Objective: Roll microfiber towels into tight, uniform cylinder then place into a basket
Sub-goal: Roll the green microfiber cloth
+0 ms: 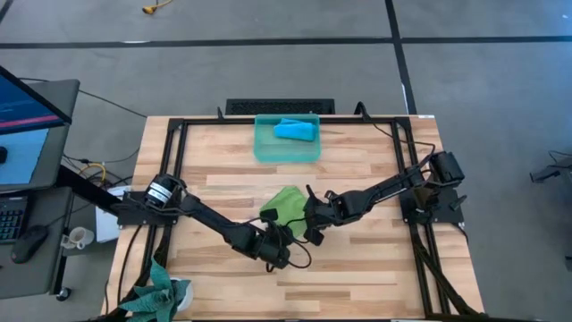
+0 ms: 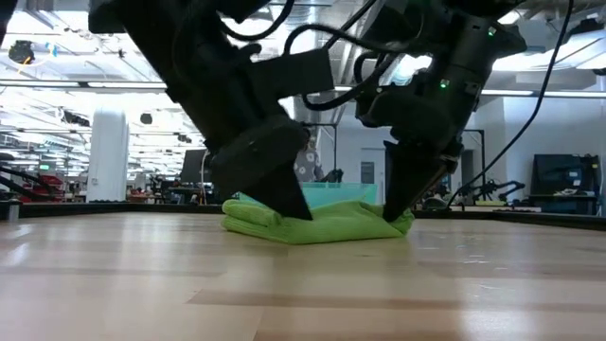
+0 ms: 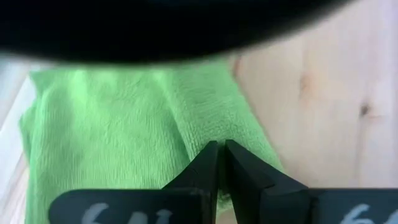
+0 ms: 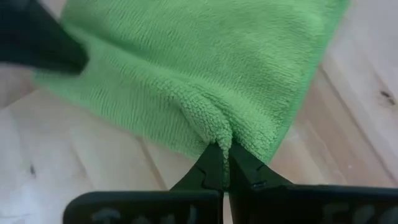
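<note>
A lime green towel [image 1: 284,202] lies bunched on the wooden table at its middle; it also shows in the low view [image 2: 322,224]. My left gripper [image 1: 279,225] is shut at the towel's near side, and my right gripper [image 1: 304,215] is shut at its right side. The sky blue towel [image 1: 295,131] lies rolled inside the teal-green basket [image 1: 264,150] at the far edge. In the low view my left gripper [image 2: 292,206] and my right gripper [image 2: 396,210] both point down onto the green towel. My left gripper has its shut fingertips [image 3: 211,163] on the green towel near its edge [image 3: 205,134], slanting down from the near side. Whether cloth is caught between them I cannot tell. The towel lies on the table. My right gripper pinches a small puckered fold of the towel's edge [image 4: 211,127] between its two fingertips [image 4: 244,167], slanting down from the right. The rest of the towel lies slack on the table.
A dark teal-green cloth bundle [image 1: 159,295] hangs at the table's near left corner. A black frame [image 1: 175,170] runs along the table's sides. A monitor and desk [image 1: 27,125] stand off the left edge. Bare wood lies near and to both sides of the towel.
</note>
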